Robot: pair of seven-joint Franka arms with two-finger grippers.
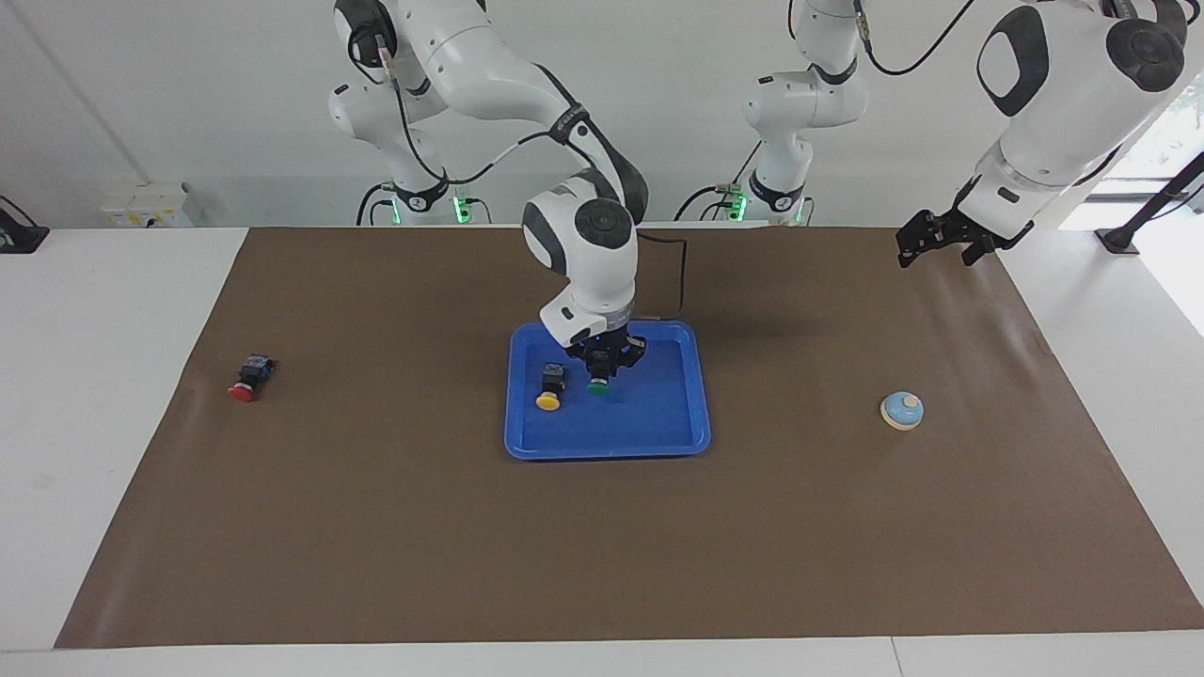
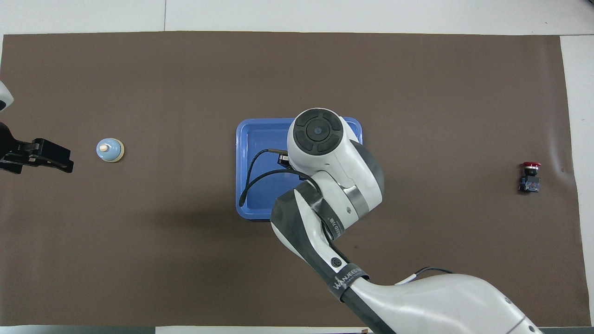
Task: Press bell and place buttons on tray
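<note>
The blue tray (image 1: 649,434) lies at the table's middle and also shows in the overhead view (image 2: 260,134). A yellow button (image 1: 549,387) lies in it. My right gripper (image 1: 602,369) is low over the tray, shut on the green button (image 1: 598,384), cap down. In the overhead view the right arm hides both buttons. The red button (image 1: 246,380) lies on the mat toward the right arm's end, also seen from overhead (image 2: 530,176). The bell (image 1: 902,410) stands toward the left arm's end (image 2: 110,150). My left gripper (image 1: 938,252) waits open, raised near that end (image 2: 68,160).
A brown mat (image 1: 376,527) covers most of the white table. A black cable (image 2: 250,178) from the right hand hangs over the tray. A small white box (image 1: 150,205) sits at the table's corner next to the robots.
</note>
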